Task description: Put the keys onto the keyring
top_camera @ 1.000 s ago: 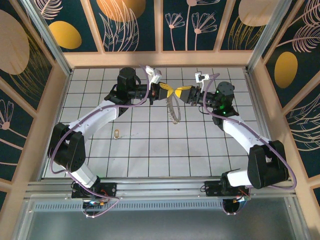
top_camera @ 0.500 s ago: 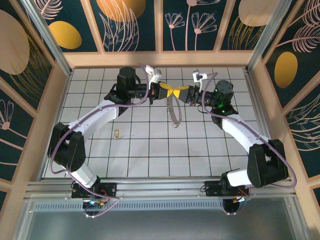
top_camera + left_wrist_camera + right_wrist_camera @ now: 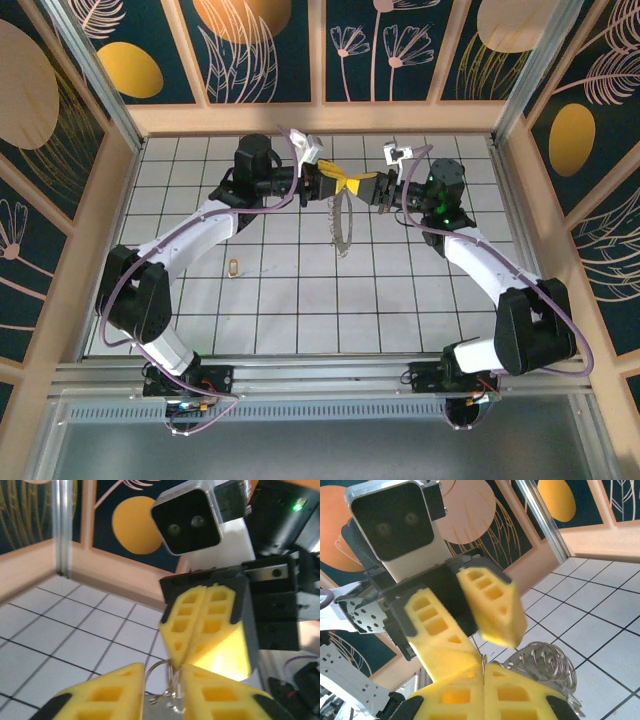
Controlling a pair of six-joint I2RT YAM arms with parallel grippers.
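We see the two arms meet tip to tip over the far middle of the table (image 3: 400, 300). The left gripper (image 3: 341, 182) and the right gripper (image 3: 362, 186) face each other above the tiles, with the keyring (image 3: 343, 225) hanging long and narrow beneath the point where they meet.

In the right wrist view, the right gripper's (image 3: 483, 692) yellow fingers are pressed together, and the keyring's coiled wire (image 3: 545, 664) bunches just beside their tips. The left fingers (image 3: 492, 605) opposite stand spread.

From the left wrist, we look across a gap between the left gripper's (image 3: 162, 692) own fingers. Thin loops of the keyring (image 3: 167, 677) run through that gap and up to the shut tips of the right fingers (image 3: 205, 625). The right gripper appears to pinch the keyring, while the left fingers stand apart around it.

The key (image 3: 233, 267) lies flat on the tiles toward the table's left side, well apart from both grippers and from the keyring.
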